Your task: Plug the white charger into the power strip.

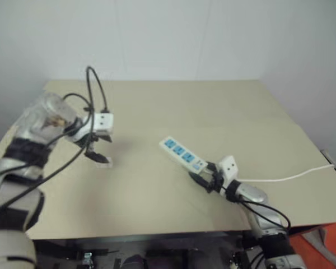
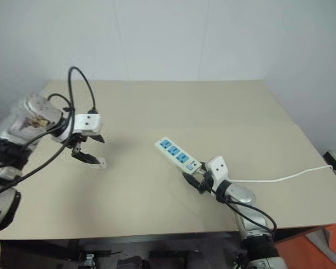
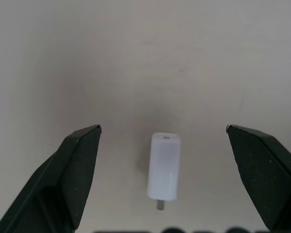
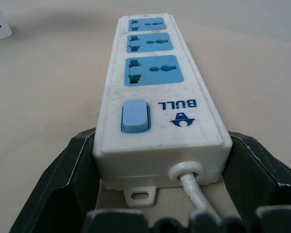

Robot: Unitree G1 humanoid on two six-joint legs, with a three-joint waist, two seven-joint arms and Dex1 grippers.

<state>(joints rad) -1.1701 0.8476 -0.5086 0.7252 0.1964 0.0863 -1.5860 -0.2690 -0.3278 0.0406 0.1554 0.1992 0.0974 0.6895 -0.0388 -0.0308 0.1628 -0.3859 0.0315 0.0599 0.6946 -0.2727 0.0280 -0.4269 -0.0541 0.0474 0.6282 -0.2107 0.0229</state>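
White charger [image 3: 164,167] flat on the beige table [image 1: 213,106], toward the left side, directly under the left gripper [image 3: 163,133]. Fingers spread wide, one on each side of the charger, well clear of it; nothing grasped. Prong end and port end both visible in the left wrist view, long axis lying between the two fingers.

Power strip [image 4: 155,92] nearer the middle of the table, angled, three blue socket faces up, blue switch [image 4: 135,116] at the cord end. Right gripper [image 4: 160,145] clamped on that switch end, a finger pressed against each long side, thin white cord [image 1: 285,178] trailing off toward the right edge of the table. Strip and charger well apart.

Risks from here, as judgement:
- Charger small and smooth, lying flat: fingers closing slightly off centre likely to push it sideways or spin it rather than pinch it.
- Descent too deep: fingertips jammed on the table before closing.
- Grip across the wrong faces: prongs left pointing awkwardly, forcing a regrasp before insertion.
- Hold on the strip only at one end: far sockets free to pivot or lift under insertion force, so the nearest socket probably the safest target.
- Prongs misaligned with the slots: charger slipping in the fingers on contact.
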